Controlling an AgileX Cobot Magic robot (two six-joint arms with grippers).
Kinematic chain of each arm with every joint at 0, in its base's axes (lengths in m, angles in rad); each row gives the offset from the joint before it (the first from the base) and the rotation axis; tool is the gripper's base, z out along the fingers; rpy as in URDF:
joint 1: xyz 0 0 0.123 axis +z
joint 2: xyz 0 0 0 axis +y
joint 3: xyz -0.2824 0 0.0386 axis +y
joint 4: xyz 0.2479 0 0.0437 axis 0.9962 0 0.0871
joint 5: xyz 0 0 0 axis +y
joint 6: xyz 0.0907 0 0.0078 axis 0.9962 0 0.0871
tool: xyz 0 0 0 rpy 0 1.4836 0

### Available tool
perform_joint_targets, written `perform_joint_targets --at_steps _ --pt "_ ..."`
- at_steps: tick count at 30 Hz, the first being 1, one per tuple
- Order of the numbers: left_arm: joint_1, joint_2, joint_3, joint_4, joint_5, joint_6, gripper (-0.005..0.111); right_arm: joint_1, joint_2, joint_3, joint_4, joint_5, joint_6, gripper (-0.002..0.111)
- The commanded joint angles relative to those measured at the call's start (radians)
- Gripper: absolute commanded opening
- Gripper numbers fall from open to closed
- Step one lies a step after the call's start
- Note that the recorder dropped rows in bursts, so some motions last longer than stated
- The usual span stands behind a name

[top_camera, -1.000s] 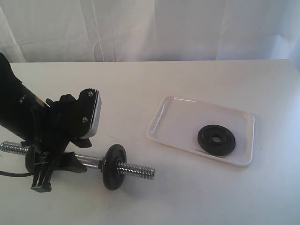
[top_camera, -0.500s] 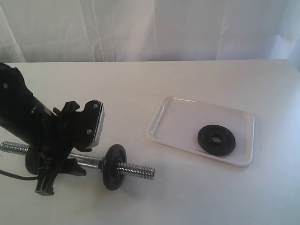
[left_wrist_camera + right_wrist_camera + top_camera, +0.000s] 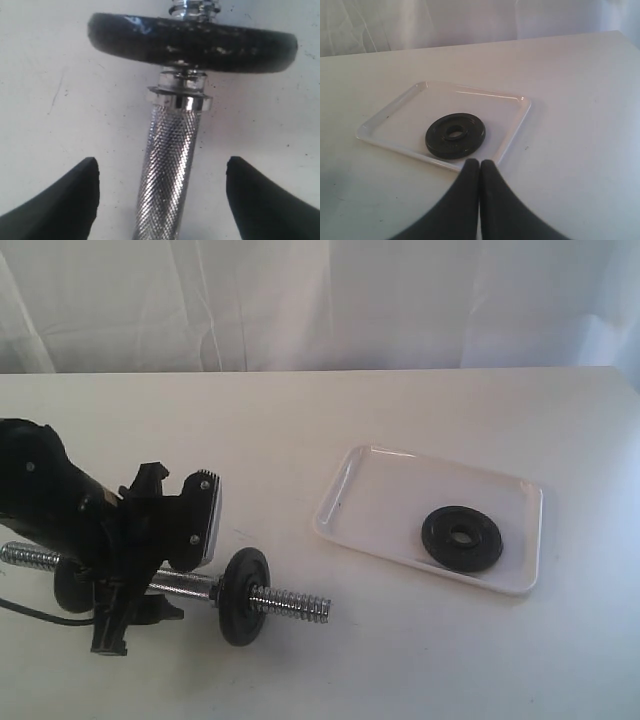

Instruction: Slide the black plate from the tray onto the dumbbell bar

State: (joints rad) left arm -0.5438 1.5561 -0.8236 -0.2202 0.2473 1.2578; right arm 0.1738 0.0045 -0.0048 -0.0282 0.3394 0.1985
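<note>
The black plate (image 3: 462, 538) lies flat in the white tray (image 3: 350, 502) at the right; the right wrist view shows the plate (image 3: 455, 135) inside the tray (image 3: 385, 118) too. The dumbbell bar (image 3: 290, 602) lies on the table at the left, with one black disc (image 3: 243, 596) standing on it near its threaded tip. My left gripper (image 3: 132, 606) straddles the bar's knurled shaft (image 3: 167, 150), open, with a finger (image 3: 65, 200) on each side and a gap to the metal. My right gripper (image 3: 480, 163) is shut and empty, just short of the tray's near rim.
A second black disc (image 3: 68, 590) sits on the bar behind my left arm, mostly hidden. A white curtain (image 3: 320, 300) closes off the back of the white table (image 3: 300, 420). A dark cable (image 3: 30, 610) trails at the left edge.
My left arm has sunk lower over the bar and its jaws have spread wider. The bar, tray and plate have stayed put.
</note>
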Motion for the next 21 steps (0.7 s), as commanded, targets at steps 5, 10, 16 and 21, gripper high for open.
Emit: perform_joint_targets --at_steps 5,10,16,21 --pt "-0.003 0.066 0.008 -0.011 0.008 -0.004 0.074 0.005 -0.004 0.005 -0.002 -0.003 0.0 0.0" --pt "-0.003 0.082 0.008 -0.068 -0.022 -0.004 0.072 0.005 -0.004 0.005 -0.002 -0.003 0.0 0.0" --pt "-0.003 0.108 0.008 -0.068 -0.031 -0.002 0.072 0.005 -0.004 0.005 -0.002 -0.003 0.0 0.0" --pt "-0.003 0.111 0.008 -0.064 -0.03 0.0 0.072 0.005 -0.004 0.005 -0.002 -0.003 0.0 0.0"
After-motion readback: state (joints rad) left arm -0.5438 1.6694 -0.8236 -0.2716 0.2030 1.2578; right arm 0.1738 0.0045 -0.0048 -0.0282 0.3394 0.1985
